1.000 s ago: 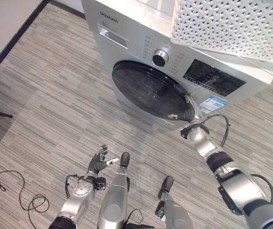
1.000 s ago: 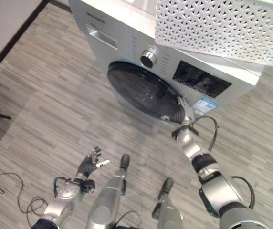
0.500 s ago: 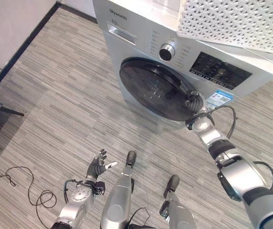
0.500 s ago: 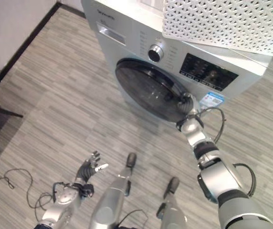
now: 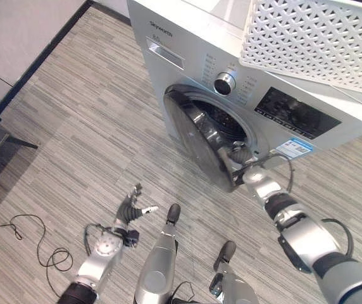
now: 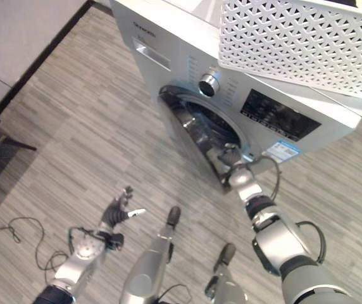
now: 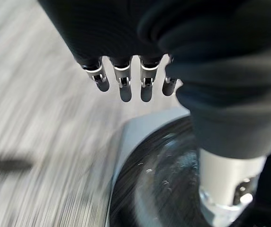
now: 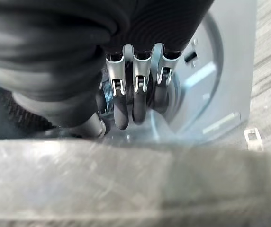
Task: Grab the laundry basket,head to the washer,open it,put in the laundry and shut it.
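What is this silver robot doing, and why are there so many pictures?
It is a robot that walks on two legs, and it is doing the laundry. Two pictures come from cameras in its head, looking down. Two more come from little cameras on its wrists, very close to its fingers. In front of it stands a washing machine, with a white laundry basket sitting on top. The robot's right hand is at the edge of the round glass door, which stands partly open, so you can see into the dark drum. Its fingers curl round the door's rim. Its left hand hangs low above the floor, fingers relaxed, holding nothing.
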Motion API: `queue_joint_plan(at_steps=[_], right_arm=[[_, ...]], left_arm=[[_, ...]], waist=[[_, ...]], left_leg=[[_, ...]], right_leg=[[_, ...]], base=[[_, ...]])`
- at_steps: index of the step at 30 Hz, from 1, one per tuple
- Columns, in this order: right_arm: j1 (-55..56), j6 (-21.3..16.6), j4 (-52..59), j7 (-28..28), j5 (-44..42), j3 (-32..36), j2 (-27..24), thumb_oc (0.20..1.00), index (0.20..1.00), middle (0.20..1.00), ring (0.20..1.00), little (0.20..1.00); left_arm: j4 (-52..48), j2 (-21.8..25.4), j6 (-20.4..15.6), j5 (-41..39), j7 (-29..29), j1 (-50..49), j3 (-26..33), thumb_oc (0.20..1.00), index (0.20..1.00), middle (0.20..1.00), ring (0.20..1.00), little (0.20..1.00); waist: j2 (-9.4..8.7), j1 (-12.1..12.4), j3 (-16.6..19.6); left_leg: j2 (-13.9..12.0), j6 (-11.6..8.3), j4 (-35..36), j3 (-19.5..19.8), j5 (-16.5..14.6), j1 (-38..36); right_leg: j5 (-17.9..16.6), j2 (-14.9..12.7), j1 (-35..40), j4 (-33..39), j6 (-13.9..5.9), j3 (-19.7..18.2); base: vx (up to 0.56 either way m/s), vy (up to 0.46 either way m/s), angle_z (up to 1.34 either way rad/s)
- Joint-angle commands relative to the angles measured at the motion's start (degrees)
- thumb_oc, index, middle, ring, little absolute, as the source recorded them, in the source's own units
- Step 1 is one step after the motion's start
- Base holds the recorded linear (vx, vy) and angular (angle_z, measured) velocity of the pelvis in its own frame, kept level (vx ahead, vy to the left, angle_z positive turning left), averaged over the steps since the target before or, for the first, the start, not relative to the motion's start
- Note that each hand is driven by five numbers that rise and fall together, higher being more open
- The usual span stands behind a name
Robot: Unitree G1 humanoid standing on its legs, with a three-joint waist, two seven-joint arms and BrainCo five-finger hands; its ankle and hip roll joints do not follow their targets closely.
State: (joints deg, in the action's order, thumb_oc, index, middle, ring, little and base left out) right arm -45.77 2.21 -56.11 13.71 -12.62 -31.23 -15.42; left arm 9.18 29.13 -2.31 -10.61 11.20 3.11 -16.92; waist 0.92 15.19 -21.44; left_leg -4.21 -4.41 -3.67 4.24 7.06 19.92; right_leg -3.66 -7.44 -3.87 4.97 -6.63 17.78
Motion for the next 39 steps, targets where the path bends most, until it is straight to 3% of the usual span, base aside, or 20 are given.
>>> queue_joint_plan(at_steps=[1,2,7,13,16,22,24,25,26,28,30,31,32,33,36,38,39], right_arm=[[1.34,-2.62,1.97,-1.34,0.82,-0.5,5.26,1.0,1.0,1.0,1.0,1.0],[3.47,-2.89,1.45,-1.88,0.89,-0.35,7.38,1.0,1.0,1.0,1.0,1.0],[7.54,-3.07,1.12,-3.77,1.55,-1.0,9.94,1.0,1.0,1.0,1.0,1.0],[12.43,-2.32,-0.29,-7.07,2.75,-0.64,10.7,1.0,1.0,1.0,1.0,1.0],[15.05,-1.92,0.62,-9.86,5.4,-0.97,9.46,1.0,1.0,1.0,1.0,1.0],[17.89,-1.14,-2.33,-10.78,7.99,0.91,7.95,1.0,1.0,1.0,1.0,1.0],[19.14,-1.06,-3.31,-11.1,8.42,1.81,7.3,1.0,1.0,1.0,1.0,1.0],[20.27,-1.36,-3.37,-11.5,8.09,2.15,6.93,1.0,1.0,1.0,1.0,1.0],[20.24,-1.36,-3.36,-11.5,8.09,2.22,6.91,1.0,1.0,1.0,1.0,1.0],[21.28,-1.9,-3.12,-12.6,8.22,1.76,6.33,1.0,1.0,1.0,1.0,1.0],[22.19,-2.68,-1.91,-14.15,9.38,0.14,5.25,1.0,1.0,1.0,1.0,1.0],[22.54,-3.07,-0.52,-14.63,10.16,-0.36,4.25,1.0,1.0,1.0,1.0,1.0],[24.02,-3.76,1.35,-14.67,11.79,-0.43,1.91,1.0,1.0,1.0,1.0,1.0],[24.01,-3.75,1.37,-14.67,11.8,-0.39,1.91,1.0,1.0,1.0,1.0,1.0],[24.78,-4.21,0.07,-14.14,12.15,-0.42,0.57,1.0,1.0,1.0,1.0,1.0],[24.89,-4.3,-0.86,-14.35,11.82,-0.7,0.42,1.0,1.0,1.0,1.0,1.0],[25.45,-4.25,-1.13,-14.13,10.84,-0.68,-0.32,1.0,1.0,1.0,1.0,1.0]], left_arm=[[-9.2,4.9,-2.01,12.17,4.77,-0.73,3.51,1.0,1.0,1.0,1.0,1.0],[-15.69,7.55,-2.53,19.2,7.41,-0.02,7.64,1.0,1.0,1.0,1.0,1.0],[-24.79,8.76,-3.5,23.54,7.65,2.64,12.26,1.0,1.0,1.0,1.0,1.0],[-31.18,6.92,-5.52,10.63,-0.58,9.85,10.12,1.0,1.0,1.0,1.0,1.0],[-33.79,8.67,-5.62,2.29,-6.48,13.84,7.5,1.0,1.0,1.0,1.0,1.0],[-35.36,9.12,-4.14,-12.66,-10.18,17.07,5.28,1.0,1.0,1.0,1.0,1.0],[-36.26,8.98,-3.38,-22.25,-13.71,17.29,1.86,1.0,1.0,1.0,1.0,1.0],[-35.36,9.63,-1.89,-30.53,-17.95,18.71,-4.36,1.0,1.0,1.0,1.0,1.0],[-35.25,9.62,-1.95,-30.55,-17.98,18.85,-4.46,1.0,1.0,1.0,1.0,1.0],[-31.54,13.07,1.65,-38.97,-25.34,22.06,-14.21,1.0,1.0,1.0,1.0,1.0],[-23.26,14.79,4.65,-46.13,-32.13,23.32,-19.76,1.0,1.0,1.0,1.0,1.0],[-18.65,15.1,4.45,-47.07,-33.46,23.06,-21.21,1.0,1.0,1.0,1.0,1.0],[-12.63,19.68,4.82,-46.17,-34.25,22.14,-25.77,1.0,1.0,1.0,1.0,1.0],[-12.61,19.69,4.81,-46.17,-34.26,22.18,-25.81,1.0,1.0,1.0,1.0,1.0],[-8.18,30.13,5.6,-43.19,-36.35,26.05,-35.15,1.0,1.0,1.0,1.0,1.0],[-3.63,31.8,5.06,-38.86,-37.12,27.78,-37.96,1.0,1.0,1.0,1.0,1.0],[2.05,32.76,3.06,-30.9,-35.68,29.67,-39.67,1.0,1.0,1.0,1.0,1.0]], waist=[[-3.02,2.8,-0.63],[-3.31,3.09,-0.21],[-3.82,3.26,0.9],[-3.41,2.3,2.89],[-2.94,0.7,3.82],[-2.32,-0.61,4.57],[-2.15,-1.32,4.63],[-2.29,-2.46,4.84],[-2.32,-2.42,4.95],[-2.98,-4.29,4.95],[-4.08,-6.35,4.9],[-4.45,-7.04,5.08],[-4.9,-8.25,4.69],[-4.93,-8.26,4.83],[-4.95,-9.03,3.66],[-5.17,-9.39,3.32],[-5.7,-9.71,3.09]], left_leg=[[0.57,1.99,-0.35,-1.94,-5.59,-1.7],[0.17,1.85,-0.44,-2.17,-6.17,-2.63],[-0.25,1.7,-0.67,-2.34,-6.68,-3.93],[-0.53,1.54,-0.6,-2.53,-7.1,-5.91],[-0.62,1.41,-0.18,-3.19,-7.21,-6.97],[-0.61,1.42,0.0,-3.61,-7.0,-7.09],[-0.49,1.45,0.0,-3.8,-7.27,-7.41],[-0.54,1.53,0.31,-4.04,-7.02,-7.44],[-0.5,1.56,0.39,-4.02,-6.82,-7.24],[-0.68,1.54,0.84,-4.68,-6.6,-7.3],[-1.07,1.36,1.26,-5.97,-6.46,-7.69],[-1.24,1.35,1.4,-6.49,-6.29,-7.6],[-1.62,1.41,1.22,-7.34,-6.4,-7.59],[-1.6,1.43,1.26,-7.33,-6.27,-7.38],[-2.12,1.47,0.76,-7.95,-6.41,-6.99],[-2.35,1.5,0.48,-8.22,-6.49,-6.87],[-2.63,1.51,0.13,-8.36,-6.47,-6.52]], right_leg=[[5.71,-4.92,-2.66,-8.45,-1.69,-1.42],[6.06,-4.84,-1.93,-8.81,-1.84,-1.18],[6.42,-4.65,-0.59,-8.63,-1.91,-0.82],[7.11,-4.65,1.14,-8.55,-1.8,-0.79],[6.86,-4.73,1.53,-8.4,-1.98,-0.97],[6.21,-4.72,1.78,-7.25,-2.26,-1.06],[6.02,-4.72,2.07,-6.78,-2.45,-1.23],[5.62,-4.67,1.94,-6.41,-2.55,-1.61],[5.44,-4.69,1.76,-6.31,-2.55,-1.6],[4.89,-4.59,1.26,-6.08,-2.72,-2.52],[4.46,-4.37,0.65,-5.94,-2.97,-3.72],[4.14,-4.31,0.11,-5.9,-3.01,-4.21],[3.66,-4.16,-0.57,-6.14,-3.11,-4.99],[3.55,-4.17,-0.76,-6.09,-3.11,-4.98],[3.0,-4.04,-1.46,-6.41,-3.41,-5.63],[2.67,-4.05,-1.64,-6.38,-3.54,-5.73],[2.37,-4.06,-1.95,-6.3,-3.59,-5.83]], base=[[0.02,-0.051,-0.08],[0.03,-0.064,-0.06],[0.02,-0.042,-0.01],[0.04,-0.011,-0.01],[0.01,0.012,-0.01],[0.02,0.005,-0.09],[0.0,0.016,0.0],[0.0,0.0,0.0],[0.0,0.0,0.0],[-0.02,0.029,-0.08],[-0.03,0.042,-0.31],[-0.03,0.031,-0.47],[-0.02,0.017,-0.45],[-0.02,0.002,-0.52],[-0.03,0.006,-0.2],[0.0,0.0,0.0],[-0.01,-0.005,-0.08]])
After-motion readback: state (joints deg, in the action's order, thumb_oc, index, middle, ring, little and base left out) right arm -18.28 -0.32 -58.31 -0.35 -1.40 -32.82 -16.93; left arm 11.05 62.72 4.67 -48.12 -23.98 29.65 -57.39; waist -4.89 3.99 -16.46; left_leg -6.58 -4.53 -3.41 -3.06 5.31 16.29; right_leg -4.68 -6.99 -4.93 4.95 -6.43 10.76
